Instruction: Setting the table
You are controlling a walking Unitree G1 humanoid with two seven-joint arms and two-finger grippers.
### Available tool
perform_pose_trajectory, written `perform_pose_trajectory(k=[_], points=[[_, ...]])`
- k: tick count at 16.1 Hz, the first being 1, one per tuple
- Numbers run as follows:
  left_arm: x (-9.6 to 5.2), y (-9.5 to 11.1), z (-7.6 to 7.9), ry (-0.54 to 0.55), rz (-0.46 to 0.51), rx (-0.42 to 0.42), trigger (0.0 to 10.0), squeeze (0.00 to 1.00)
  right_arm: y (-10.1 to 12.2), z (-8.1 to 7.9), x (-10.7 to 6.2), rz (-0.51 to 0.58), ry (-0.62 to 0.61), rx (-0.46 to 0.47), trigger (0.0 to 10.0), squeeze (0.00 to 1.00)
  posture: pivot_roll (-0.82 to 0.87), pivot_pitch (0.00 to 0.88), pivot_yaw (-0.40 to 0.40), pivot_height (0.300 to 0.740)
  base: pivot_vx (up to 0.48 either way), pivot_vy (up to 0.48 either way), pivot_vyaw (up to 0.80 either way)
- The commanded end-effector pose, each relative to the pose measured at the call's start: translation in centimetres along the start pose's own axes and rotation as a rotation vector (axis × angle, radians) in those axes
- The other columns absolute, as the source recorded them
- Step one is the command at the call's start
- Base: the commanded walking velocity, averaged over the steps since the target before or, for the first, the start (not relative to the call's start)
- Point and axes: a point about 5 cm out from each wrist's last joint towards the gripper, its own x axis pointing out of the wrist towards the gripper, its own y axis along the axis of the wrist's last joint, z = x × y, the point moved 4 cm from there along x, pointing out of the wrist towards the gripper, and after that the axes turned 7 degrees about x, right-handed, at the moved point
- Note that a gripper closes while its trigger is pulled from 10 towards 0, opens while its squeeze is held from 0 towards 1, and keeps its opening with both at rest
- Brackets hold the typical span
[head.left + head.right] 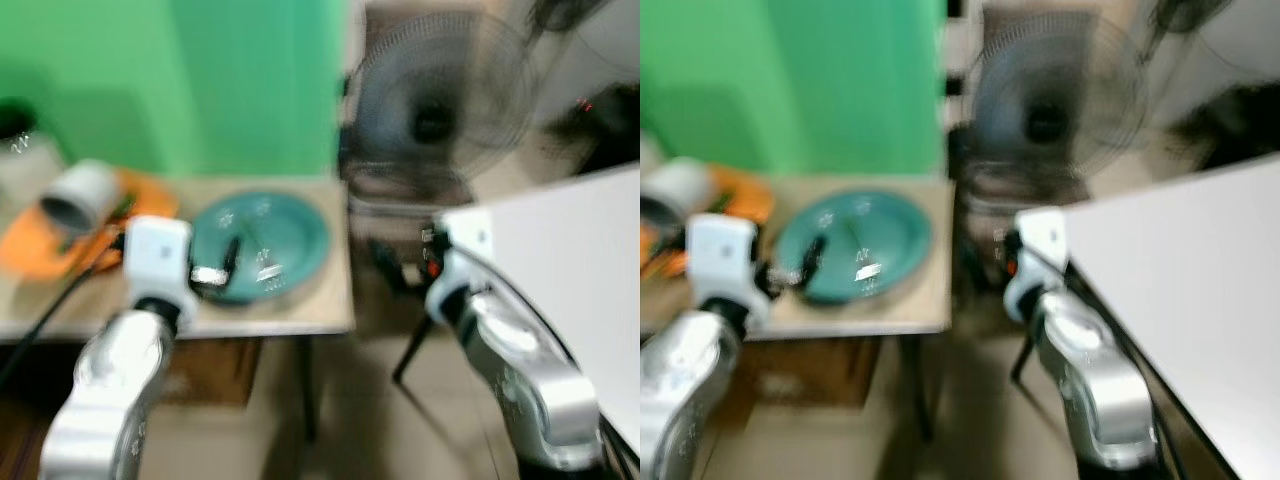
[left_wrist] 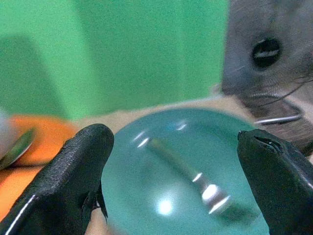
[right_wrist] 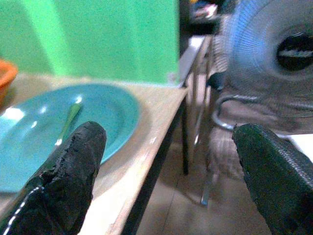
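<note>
A teal plate lies on a wooden table in front of a green wall. A metal fork lies in the plate. My left gripper hovers over the plate's near left part, open, with the fork between its spread fingers but untouched. My right gripper is open and holds nothing, off the table's right edge, level with the plate. The head views are blurred.
An orange tray with a pale cup on its side sits at the table's left. A standing fan is just right of the table. A white tabletop rises at the right, close to my right arm.
</note>
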Motion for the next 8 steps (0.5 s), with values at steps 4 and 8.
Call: perform_pose_trajectory(k=[4,8], points=[[0.21,0.22,0.92,-0.039,0.010,-0.007,10.0,0.00,-0.10,1.13,-0.23,-0.008,-0.044,-0.022,10.0,0.00,0.02,0.010,0.025,0.740,0.317,0.000,-0.40],[0.40,-0.24,1.13,-0.028,-0.030,0.000,10.0,0.00,-0.14,1.12,-0.20,-0.018,-0.025,-0.039,10.0,0.00,0.02,0.010,0.024,0.740,0.217,0.000,0.00]])
